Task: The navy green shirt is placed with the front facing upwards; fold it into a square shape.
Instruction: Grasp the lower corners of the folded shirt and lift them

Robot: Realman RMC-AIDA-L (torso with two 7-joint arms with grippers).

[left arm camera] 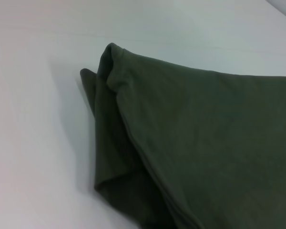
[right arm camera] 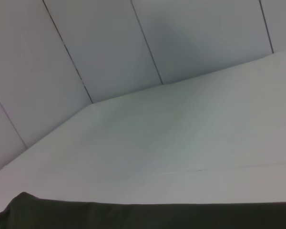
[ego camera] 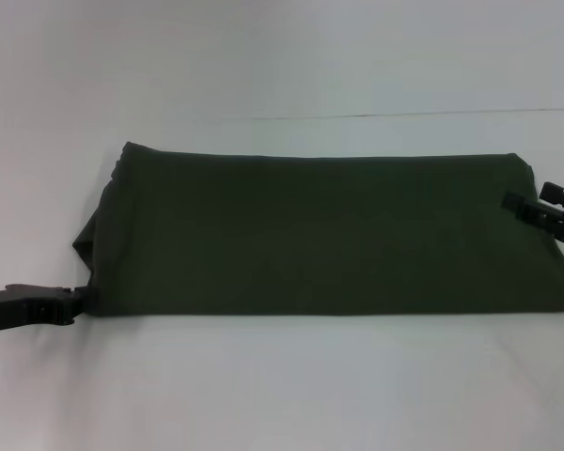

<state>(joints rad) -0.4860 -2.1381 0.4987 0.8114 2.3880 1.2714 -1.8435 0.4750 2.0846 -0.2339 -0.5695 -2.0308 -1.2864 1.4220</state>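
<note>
While the shirt (ego camera: 320,235) lies across the middle of a white bench (ego camera: 282,385), it is already folded into a long, dark green band running from the robot's left to its right, with only plain cloth facing up and no lettering showing.

At the far left, the left pincer (ego camera: 75,303) sits low at the near left corner of the band, touching or almost touching the cloth edge. Whether its fingers are closed on the fabric cannot be told from the head view, and the left wrist view shows none of its fingers. That wrist view does show the left end of the shirt in stacked layers, with a loose flap, perhaps a sleeve, sticking out beyond the top layer.

Across the middle, the cloth looks flat and fairly smooth, with a straight near edge and a straight far edge.

At the far right, the right pincer (ego camera: 529,209) sits at the right end of the band, over its far corner. Its grip cannot be told either. The right wrist view shows only a strip of green cloth and bare bench beyond it.

As a judgement, the lengthwise folding looks done. What remains is folding the band across its length, end toward end, to make a square.
</note>
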